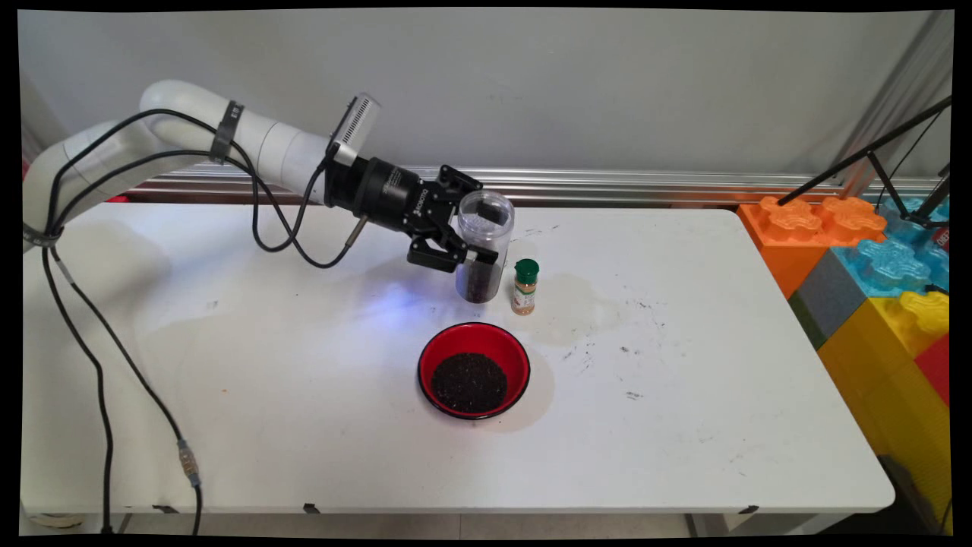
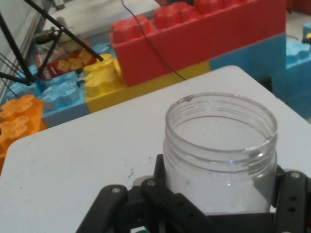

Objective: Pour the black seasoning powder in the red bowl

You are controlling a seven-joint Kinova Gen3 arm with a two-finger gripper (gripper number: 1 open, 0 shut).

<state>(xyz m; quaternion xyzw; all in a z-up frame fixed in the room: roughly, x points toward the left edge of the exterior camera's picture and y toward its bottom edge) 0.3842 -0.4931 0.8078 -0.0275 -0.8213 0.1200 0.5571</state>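
My gripper [image 1: 477, 239] is shut on a clear plastic jar [image 1: 483, 247] that stands upright, open-topped, with a dark layer of grains at its bottom, on or just above the table. In the hand view the jar [image 2: 221, 155] fills the space between the black fingers [image 2: 290, 194], its open mouth on top. Right beside the jar stands a small spice bottle [image 1: 525, 286] with a green cap. Nearer the front sits a red bowl [image 1: 474, 369] holding dark grains.
The white table [image 1: 683, 425] carries scattered dark specks right of the bowl. Large toy blocks [image 1: 881, 273] in orange, blue, yellow and red stand off the right edge, with a black tripod [image 1: 873, 159] over them. Black cables [image 1: 99, 365] hang at the left.
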